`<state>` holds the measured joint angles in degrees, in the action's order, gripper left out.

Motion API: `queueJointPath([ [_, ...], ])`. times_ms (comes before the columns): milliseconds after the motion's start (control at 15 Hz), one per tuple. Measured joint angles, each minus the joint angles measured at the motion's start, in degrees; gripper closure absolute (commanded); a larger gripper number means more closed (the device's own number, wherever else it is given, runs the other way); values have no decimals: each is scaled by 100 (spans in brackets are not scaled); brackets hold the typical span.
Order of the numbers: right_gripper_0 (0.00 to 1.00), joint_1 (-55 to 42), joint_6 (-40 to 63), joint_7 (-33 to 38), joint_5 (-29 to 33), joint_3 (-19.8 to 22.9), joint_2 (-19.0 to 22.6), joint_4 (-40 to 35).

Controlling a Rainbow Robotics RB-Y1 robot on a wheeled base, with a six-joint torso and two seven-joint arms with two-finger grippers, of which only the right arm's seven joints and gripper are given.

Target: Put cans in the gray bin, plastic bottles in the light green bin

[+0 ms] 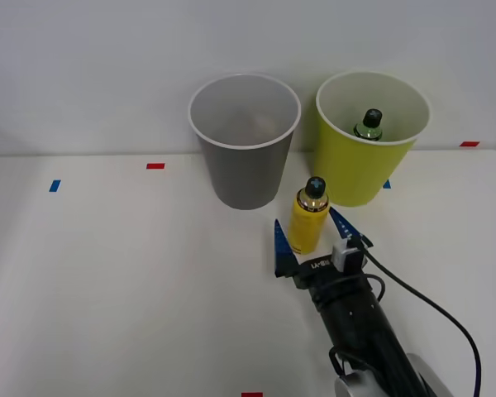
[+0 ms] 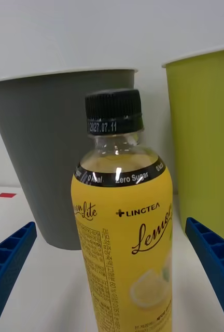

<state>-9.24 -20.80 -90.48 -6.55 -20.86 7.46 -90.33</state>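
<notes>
A yellow plastic bottle [image 1: 309,217] [image 2: 123,233] with a black cap stands upright on the white table, just in front of the gap between the two bins. My right gripper [image 1: 311,233] [image 2: 112,270] is open around it, one blue finger on each side, with gaps visible to the bottle. The gray bin [image 1: 244,142] [image 2: 50,155] stands behind it to the left. The light green bin [image 1: 369,141] [image 2: 205,140] stands behind to the right and holds a dark green bottle [image 1: 369,125] with a black cap.
Small red tape marks [image 1: 155,165] and blue tape marks [image 1: 54,185] dot the white table [image 1: 116,281]. A pale wall rises right behind the bins. My black arm and its cable [image 1: 430,306] stretch to the lower right.
</notes>
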Motion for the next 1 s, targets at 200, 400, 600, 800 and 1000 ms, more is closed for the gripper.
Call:
queueJointPath([
  [200, 0, 315, -123, -146, -27, 105, -159, 334],
  [400, 0, 416, -13, -262, -38, 195, -198, 340],
  [600, 0, 444, 15, -329, -78, 238, -186, 341],
  [800, 0, 443, 23, -372, -132, 243, -178, 341],
  [1000, 0, 459, 42, -409, -182, 242, -182, 341],
])
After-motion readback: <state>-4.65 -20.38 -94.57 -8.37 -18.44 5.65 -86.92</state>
